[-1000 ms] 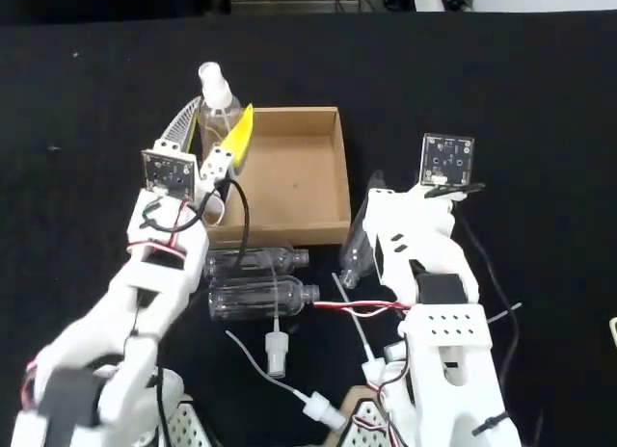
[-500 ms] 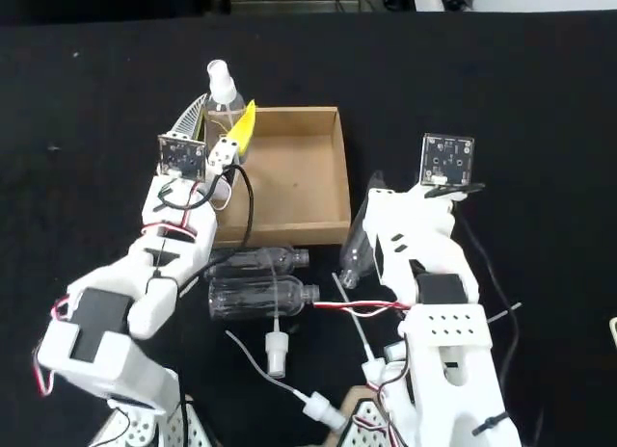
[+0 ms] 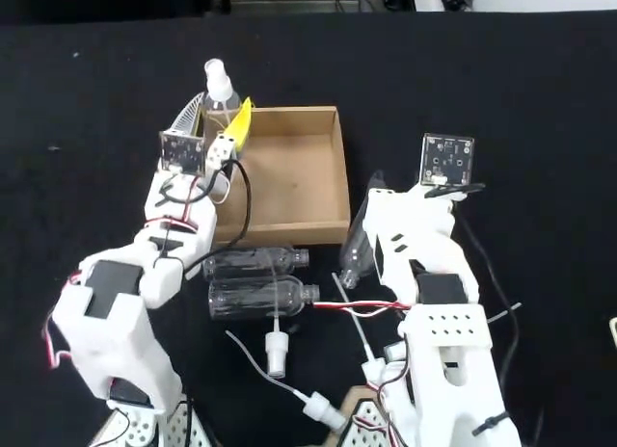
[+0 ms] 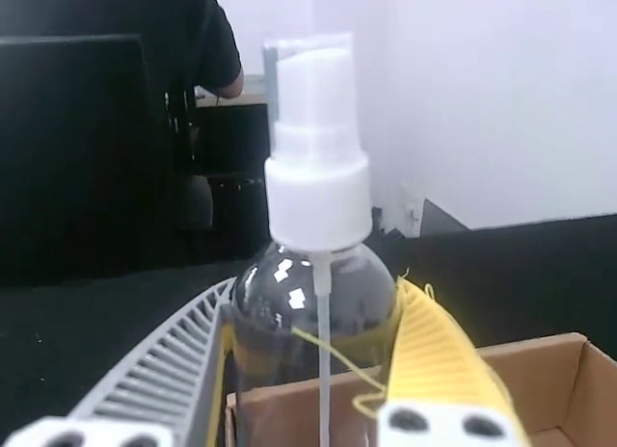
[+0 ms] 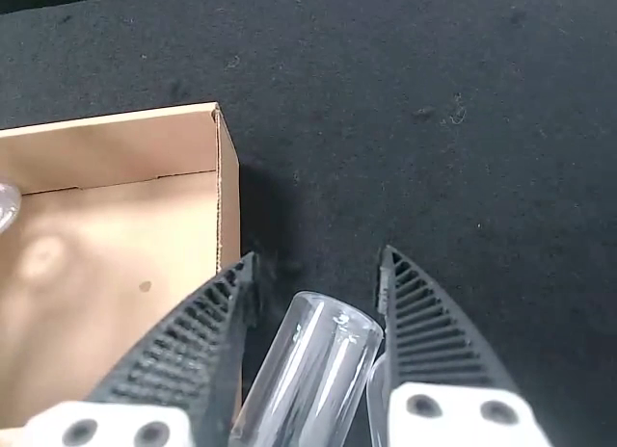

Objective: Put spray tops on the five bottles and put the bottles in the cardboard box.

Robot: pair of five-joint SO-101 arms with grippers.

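My left gripper is shut on a clear bottle with a white spray top. It holds the bottle upright at the far left corner of the cardboard box. In the left wrist view the bottle sits between the grey and yellow fingers, just past the box wall. My right gripper is right of the box, part open above a clear topless bottle. Two more topless bottles lie in front of the box. Four loose spray tops lie nearer the arm bases.
The box floor is bare cardboard. Red and white cables run across the black table by the lying bottles. Open black tabletop stretches far right and far left of the box.
My left arm has lowered the capped bottle slightly, still at the box's far left corner. The right arm and the bottle below it have stayed put.
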